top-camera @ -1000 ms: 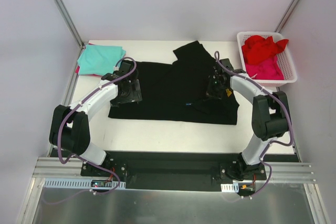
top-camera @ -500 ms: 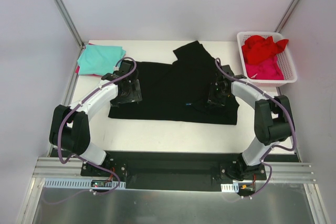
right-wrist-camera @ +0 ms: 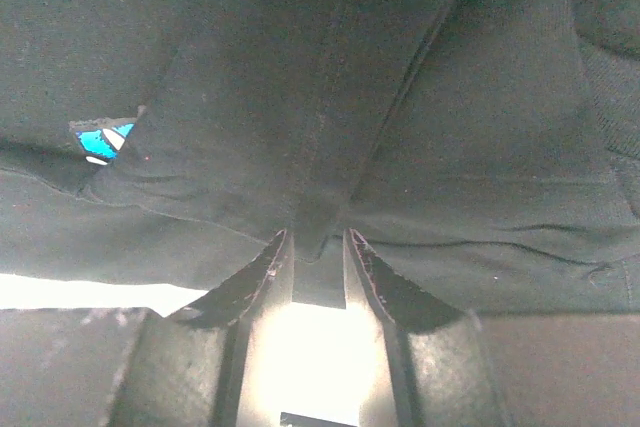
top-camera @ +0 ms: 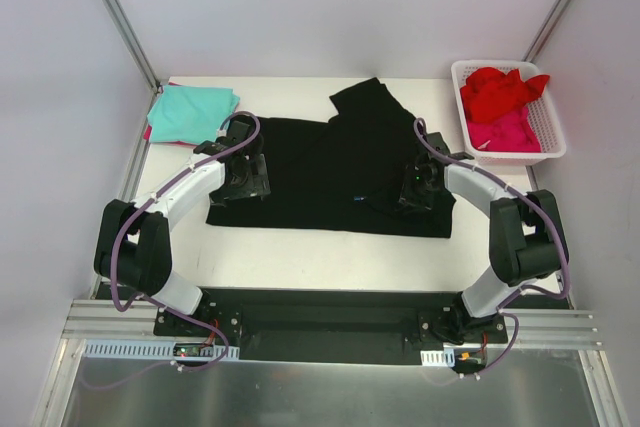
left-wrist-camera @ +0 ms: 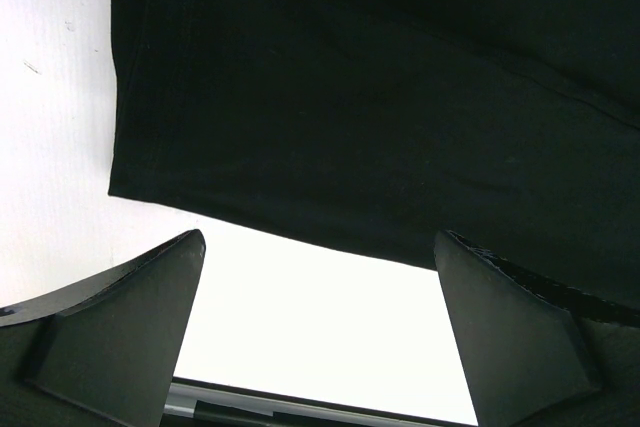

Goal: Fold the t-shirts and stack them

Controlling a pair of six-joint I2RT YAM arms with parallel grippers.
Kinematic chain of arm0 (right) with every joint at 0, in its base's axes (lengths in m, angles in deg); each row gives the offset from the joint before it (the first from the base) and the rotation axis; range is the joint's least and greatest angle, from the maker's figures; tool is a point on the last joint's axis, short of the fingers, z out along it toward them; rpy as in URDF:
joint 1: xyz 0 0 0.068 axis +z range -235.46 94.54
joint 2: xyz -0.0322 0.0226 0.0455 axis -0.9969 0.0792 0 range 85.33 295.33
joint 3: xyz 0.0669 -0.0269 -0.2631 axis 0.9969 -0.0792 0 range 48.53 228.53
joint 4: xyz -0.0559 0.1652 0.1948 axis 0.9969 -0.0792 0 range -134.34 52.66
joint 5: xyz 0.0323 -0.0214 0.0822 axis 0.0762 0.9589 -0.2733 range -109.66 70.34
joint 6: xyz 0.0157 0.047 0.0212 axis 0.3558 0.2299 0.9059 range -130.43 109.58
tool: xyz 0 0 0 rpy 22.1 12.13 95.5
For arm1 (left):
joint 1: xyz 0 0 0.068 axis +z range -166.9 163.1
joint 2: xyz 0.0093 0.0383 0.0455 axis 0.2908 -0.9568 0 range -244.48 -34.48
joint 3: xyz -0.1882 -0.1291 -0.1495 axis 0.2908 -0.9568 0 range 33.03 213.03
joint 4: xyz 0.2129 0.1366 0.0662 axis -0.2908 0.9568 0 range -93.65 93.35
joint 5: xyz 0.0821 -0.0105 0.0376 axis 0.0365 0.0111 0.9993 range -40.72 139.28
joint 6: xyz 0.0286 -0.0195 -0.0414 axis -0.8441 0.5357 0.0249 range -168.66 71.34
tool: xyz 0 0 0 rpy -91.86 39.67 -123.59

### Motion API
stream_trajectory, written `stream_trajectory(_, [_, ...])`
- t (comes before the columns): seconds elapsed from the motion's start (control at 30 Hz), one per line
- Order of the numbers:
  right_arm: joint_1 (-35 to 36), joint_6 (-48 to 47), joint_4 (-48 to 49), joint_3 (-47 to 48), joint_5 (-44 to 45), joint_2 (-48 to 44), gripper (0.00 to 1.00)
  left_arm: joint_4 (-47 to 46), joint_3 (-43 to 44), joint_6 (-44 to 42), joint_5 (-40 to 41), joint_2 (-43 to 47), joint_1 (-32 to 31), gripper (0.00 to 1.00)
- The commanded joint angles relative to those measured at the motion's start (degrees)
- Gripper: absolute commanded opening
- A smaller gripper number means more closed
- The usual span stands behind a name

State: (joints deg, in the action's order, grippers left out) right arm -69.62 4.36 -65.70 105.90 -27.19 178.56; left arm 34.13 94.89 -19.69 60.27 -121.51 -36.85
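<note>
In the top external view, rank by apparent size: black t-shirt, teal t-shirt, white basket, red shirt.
1. black t-shirt, by far
2. white basket
3. teal t-shirt and red shirt: about alike, the red one crumpled in the basket, so unranked

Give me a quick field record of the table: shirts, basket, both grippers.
black shirt: spread flat mid-table, a flap poking out at the far edge
teal shirt: folded, far left corner
basket: far right, holds red shirt and pink shirt, both crumpled
left gripper: open, over black shirt's left edge
right gripper: on black shirt's right side, jaws slightly apart, ridge of cloth between the tips; grip unclear
</note>
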Motion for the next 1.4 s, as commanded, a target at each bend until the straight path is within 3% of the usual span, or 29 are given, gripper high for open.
stream_trajectory(0.0, [-0.19,0.94,1.55,-0.76,0.59,-0.07,0.29,0.45,-0.43,-0.49,0.53,0.8,-0.62,0.99])
stream_trajectory(0.43, [-0.1,0.95,4.01,0.12,-0.82,3.8,0.28,0.45,-0.08,-0.85,0.71,0.54,-0.62,0.99])
stream_trajectory(0.7, [-0.1,0.68,3.84,1.17,-1.0,4.33,0.01,0.45,-0.08,-0.85,0.79,0.63,-0.62,0.99])
stream_trajectory(1.37, [0.25,-0.99,-1.78,9.95,-0.21,3.97,0.01,0.45,-0.17,-0.41,0.35,0.98,-0.71,0.99])
